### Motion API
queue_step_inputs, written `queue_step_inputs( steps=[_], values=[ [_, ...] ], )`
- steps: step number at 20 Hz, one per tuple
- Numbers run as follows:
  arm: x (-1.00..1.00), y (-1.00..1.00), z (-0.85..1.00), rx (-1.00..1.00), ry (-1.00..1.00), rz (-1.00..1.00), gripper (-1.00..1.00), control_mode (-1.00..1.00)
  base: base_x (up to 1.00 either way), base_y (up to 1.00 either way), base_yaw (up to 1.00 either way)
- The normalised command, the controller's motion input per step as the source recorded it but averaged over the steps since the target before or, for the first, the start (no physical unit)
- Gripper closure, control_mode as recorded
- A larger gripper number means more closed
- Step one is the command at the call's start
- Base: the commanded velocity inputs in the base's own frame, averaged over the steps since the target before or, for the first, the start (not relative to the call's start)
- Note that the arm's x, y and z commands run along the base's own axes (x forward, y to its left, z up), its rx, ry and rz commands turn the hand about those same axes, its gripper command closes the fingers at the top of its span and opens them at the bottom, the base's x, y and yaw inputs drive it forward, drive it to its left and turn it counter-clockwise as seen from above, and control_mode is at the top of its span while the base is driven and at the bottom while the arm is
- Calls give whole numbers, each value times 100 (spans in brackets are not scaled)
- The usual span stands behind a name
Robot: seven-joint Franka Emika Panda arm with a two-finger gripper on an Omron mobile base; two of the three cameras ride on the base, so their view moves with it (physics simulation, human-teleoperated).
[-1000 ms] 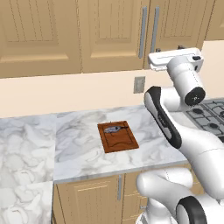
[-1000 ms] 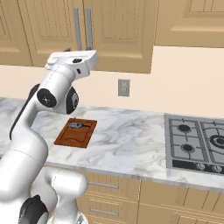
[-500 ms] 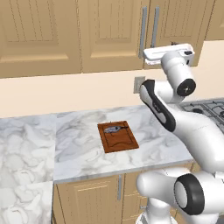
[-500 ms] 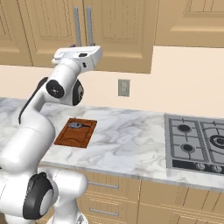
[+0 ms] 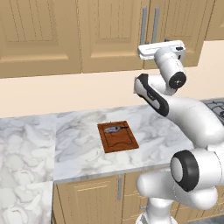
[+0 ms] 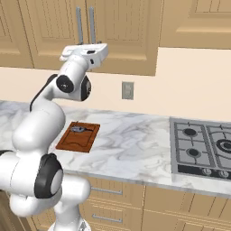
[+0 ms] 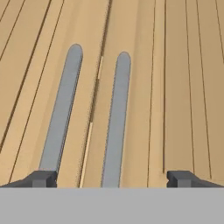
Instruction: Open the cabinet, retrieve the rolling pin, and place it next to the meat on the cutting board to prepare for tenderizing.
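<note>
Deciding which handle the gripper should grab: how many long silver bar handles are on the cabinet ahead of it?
2: the left bar handle on the left door, the right bar handle on the right door, either side of the cabinet's centre seam.

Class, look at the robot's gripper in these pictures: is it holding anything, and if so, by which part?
Nothing is held. The gripper is open in front of the closed cabinet, its fingertips either side of the right door's handle but not closed on it.

Closed cabinet point(image 7: 175, 65) doors block the way inside. Their two silver bar handles point(image 7: 114, 127) stand side by side along the centre seam, a narrow gap between them. The wide-open gripper point(image 7: 111, 178) faces them; bare door panel lies to either side of the handles.
</note>
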Motion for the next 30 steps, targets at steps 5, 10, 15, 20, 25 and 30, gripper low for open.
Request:
queue_step_inputs(
  steps=[5,10,15,20,25,30],
  values=[
    [47,0,0,0,1,2,-100,-100,0,0,0],
    [47,0,0,0,1,2,-100,-100,0,0,0],
    [47,-2,0,0,1,3,-100,-100,0,0,0],
    [20,-26,0,2,0,3,-100,-100,0,0,0],
    [39,-14,0,0,0,2,-100,-100,0,0,0],
    [67,0,-3,0,0,2,100,-100,0,0,0]
  ],
)
